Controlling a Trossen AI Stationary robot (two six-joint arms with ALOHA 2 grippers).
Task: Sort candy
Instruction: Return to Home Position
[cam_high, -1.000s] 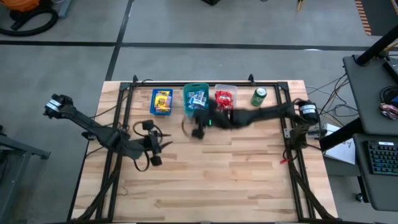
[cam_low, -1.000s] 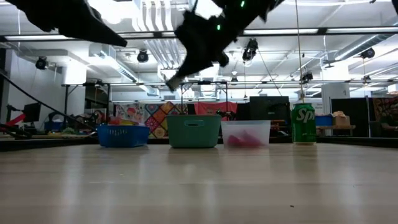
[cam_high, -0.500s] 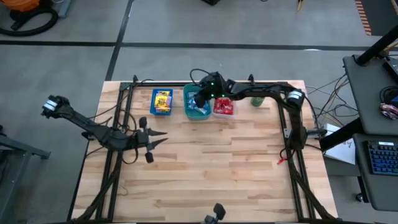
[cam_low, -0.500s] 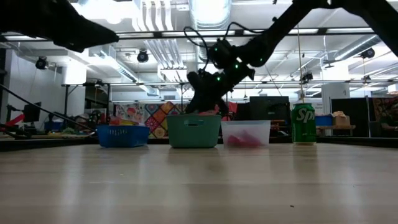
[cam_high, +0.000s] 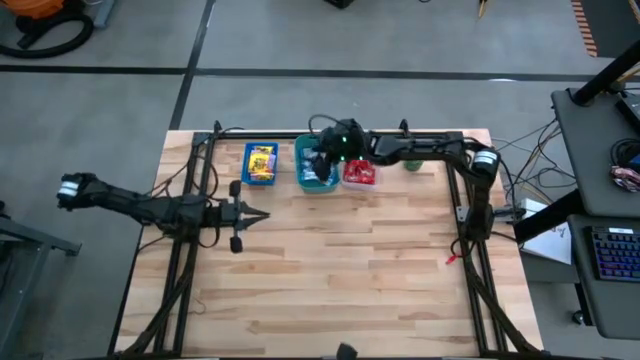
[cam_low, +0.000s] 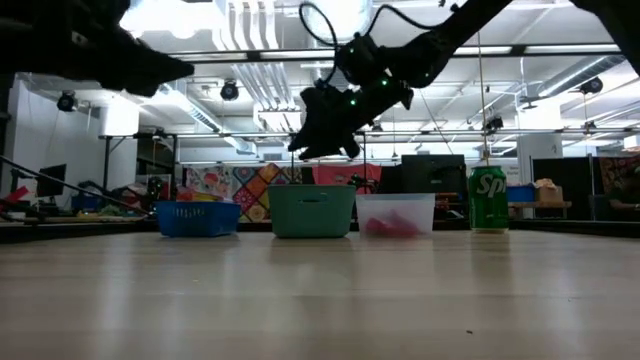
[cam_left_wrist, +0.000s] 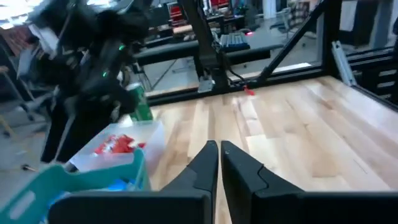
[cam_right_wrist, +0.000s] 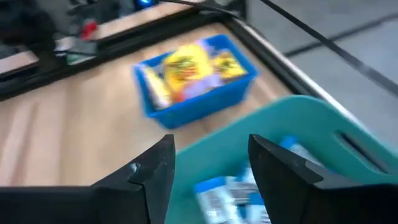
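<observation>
My left gripper (cam_high: 258, 214) hangs well above the table (cam_high: 350, 290) at about 9 o'clock from its centre, arm stretched flat and pointing toward 3 o'clock. In the left wrist view its two fingers are pressed together with only a sliver between them, and they carry nothing.

Along the 12 o'clock edge I see three bins in a row. At about 11 o'clock is the blue bin (cam_high: 245, 165), holding the yellow candy (cam_high: 261, 161). Just beside it, near 12 o'clock, is the green bin (cam_high: 315, 189) with the blue-white candy (cam_high: 314, 176) in it.

My right gripper (cam_high: 320, 160) hangs in the air above this green bin, clear of its rim in the low view. Its fingers (cam_right_wrist: 152, 174) are about half open and empty.

Next along is the clear bin (cam_high: 362, 186) with the red candy (cam_high: 360, 172) inside. Toward 1 o'clock stands a green can (cam_low: 488, 200), upright, with the right arm crossing over it. I see no candy lying loose on the boards.
</observation>
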